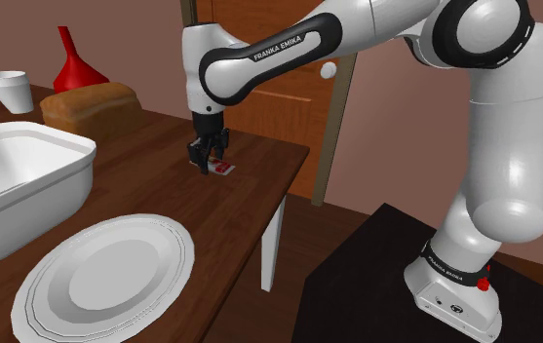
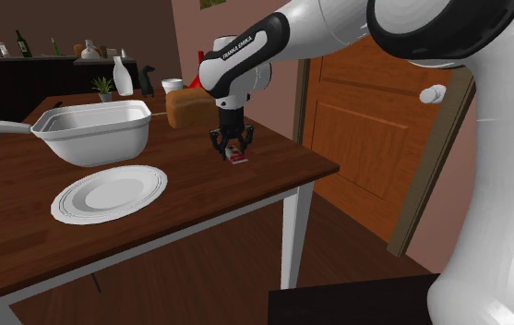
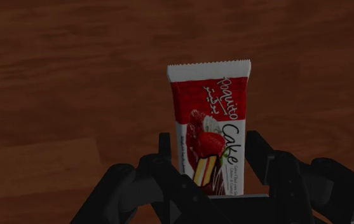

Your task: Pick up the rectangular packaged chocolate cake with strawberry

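On the table [image 1: 152, 180], at the shoulder view's left, white tub [image 1: 25, 171], plate [image 1: 103, 278] nearer, bread [image 1: 92, 105] farther. Right of these, near the table's edge, hand [image 1: 209, 164] open over the red cake [image 3: 210, 121], a finger on either side, low over the wood.

The arm [image 1: 493, 146] is built of smooth, rounded white links, glossy where light is caught; the joints [image 1: 479, 29] between them are drawn as dark rings; a dark band [image 1: 259, 58] near the wrist is lettered "FRANKA EMIKA" in white; the foot [image 1: 425, 283] is moulded white, ringed by a black collar [image 1: 446, 259] whose white lettering cannot be read, and is marked with a red dot [image 1: 481, 285] and a dark round emblem [image 1: 451, 305]; the jaws are rendered all black, with angular, blocky fingers [image 3: 261, 156].
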Motion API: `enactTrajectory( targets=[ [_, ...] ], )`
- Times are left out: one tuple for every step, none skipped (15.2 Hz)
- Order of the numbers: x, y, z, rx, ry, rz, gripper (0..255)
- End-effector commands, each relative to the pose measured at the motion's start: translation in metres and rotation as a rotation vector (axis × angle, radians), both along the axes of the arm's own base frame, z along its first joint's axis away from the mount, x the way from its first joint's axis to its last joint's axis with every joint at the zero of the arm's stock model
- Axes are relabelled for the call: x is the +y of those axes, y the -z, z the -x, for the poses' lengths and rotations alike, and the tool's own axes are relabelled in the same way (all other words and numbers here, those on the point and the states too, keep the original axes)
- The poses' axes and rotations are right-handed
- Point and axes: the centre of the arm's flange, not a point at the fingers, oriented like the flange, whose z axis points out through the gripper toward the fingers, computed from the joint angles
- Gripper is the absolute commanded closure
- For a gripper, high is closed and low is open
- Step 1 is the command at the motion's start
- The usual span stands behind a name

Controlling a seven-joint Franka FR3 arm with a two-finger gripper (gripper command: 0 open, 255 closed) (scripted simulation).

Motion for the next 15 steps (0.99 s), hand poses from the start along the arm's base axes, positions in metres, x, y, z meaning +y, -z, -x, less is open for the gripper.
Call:
enactTrajectory(
  targets=[
    [0.000,0.003,0.001,0.006,-0.001,0.001,255],
    [0.001,0.003,0.001,0.006,-0.001,0.001,255],
    [0.000,0.004,0.001,0.006,-0.001,0.001,255],
    [0.001,0.002,0.000,0.006,-0.001,0.001,255],
    [0.001,-0.003,0.000,0.006,-0.001,0.001,255],
    [0.001,-0.008,0.000,0.006,-0.001,0.001,255],
    [0.001,-0.013,0.000,0.006,-0.001,0.001,255],
    [0.001,-0.019,0.000,0.006,-0.001,0.001,255],
    [0.001,-0.024,0.000,0.006,-0.001,0.001,255],
    [0.001,-0.029,0.000,0.006,-0.001,0.001,255],
    [0.001,-0.035,0.000,0.006,-0.001,0.001,255],
    [0.001,-0.040,0.000,0.006,-0.001,0.001,255],
    [0.001,-0.045,0.000,0.006,-0.001,0.001,255],
    [0.001,-0.050,0.000,0.006,-0.001,0.001,255],
    [0.001,-0.056,0.000,0.006,-0.001,0.001,255]
  ],
)
